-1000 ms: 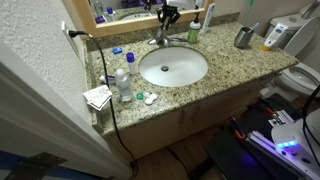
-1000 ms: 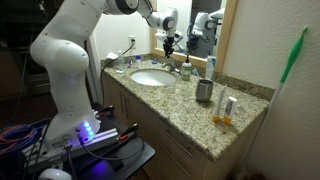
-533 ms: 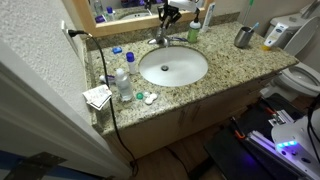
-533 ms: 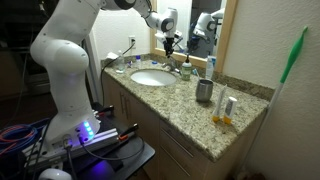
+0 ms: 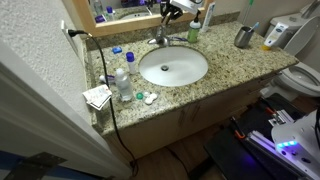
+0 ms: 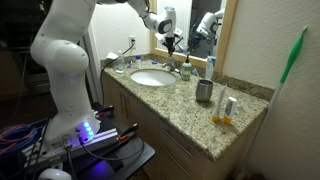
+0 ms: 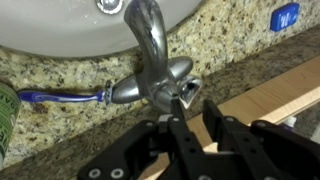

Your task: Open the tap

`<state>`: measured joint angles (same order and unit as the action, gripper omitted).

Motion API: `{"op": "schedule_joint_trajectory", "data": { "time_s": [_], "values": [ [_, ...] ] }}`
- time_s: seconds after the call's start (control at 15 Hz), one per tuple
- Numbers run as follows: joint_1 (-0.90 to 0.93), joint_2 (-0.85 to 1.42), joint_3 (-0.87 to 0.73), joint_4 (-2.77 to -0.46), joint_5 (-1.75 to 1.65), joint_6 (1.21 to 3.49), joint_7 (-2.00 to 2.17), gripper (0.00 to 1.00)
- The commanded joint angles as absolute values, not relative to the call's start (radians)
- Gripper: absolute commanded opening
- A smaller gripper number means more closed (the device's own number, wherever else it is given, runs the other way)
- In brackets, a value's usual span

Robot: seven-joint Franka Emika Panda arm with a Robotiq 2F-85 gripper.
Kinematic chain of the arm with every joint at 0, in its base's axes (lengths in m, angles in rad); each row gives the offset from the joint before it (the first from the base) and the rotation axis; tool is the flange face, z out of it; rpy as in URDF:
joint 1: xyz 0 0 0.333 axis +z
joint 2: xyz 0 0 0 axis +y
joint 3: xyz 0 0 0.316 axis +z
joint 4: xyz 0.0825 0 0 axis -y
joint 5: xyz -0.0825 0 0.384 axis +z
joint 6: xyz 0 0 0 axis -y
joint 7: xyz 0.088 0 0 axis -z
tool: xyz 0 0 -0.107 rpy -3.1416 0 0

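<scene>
The tap [image 7: 150,60] is a small chrome faucet at the back rim of the white oval basin [image 5: 173,68], and it shows in both exterior views [image 5: 160,38] [image 6: 183,68]. In the wrist view its spout curves over the basin [image 7: 60,20] and its side handles point left and right. My gripper [image 7: 197,108] hovers just behind the tap, with one fingertip close to the right-hand handle. The jaws stand a narrow gap apart with the tap's top lever between them. In the exterior views the gripper [image 5: 172,12] [image 6: 171,40] hangs above the tap, in front of the mirror.
A grey metal cup [image 5: 242,37] [image 6: 204,91] stands to one side of the granite counter. A blue razor [image 7: 60,97] lies beside the tap. A water bottle [image 5: 122,80] and small items sit on the other side. The wooden mirror frame [image 7: 270,95] runs right behind the gripper.
The gripper has risen slightly and shifted toward the mirror, above the tap. The tap and the counter items look unchanged.
</scene>
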<state>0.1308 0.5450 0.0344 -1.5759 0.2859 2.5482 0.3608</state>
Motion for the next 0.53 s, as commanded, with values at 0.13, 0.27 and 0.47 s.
{"op": "schedule_joint_trajectory", "data": {
  "time_s": [0.13,0.27,0.47],
  "values": [
    [0.083,0.448,0.054,-1.677,0.318,2.693,0.336,0.18],
    [0.073,0.425,0.063,-1.691,0.322,2.679,0.323,0.47],
    [0.058,0.382,0.088,-1.727,0.326,2.612,0.272,0.61]
  ]
}}
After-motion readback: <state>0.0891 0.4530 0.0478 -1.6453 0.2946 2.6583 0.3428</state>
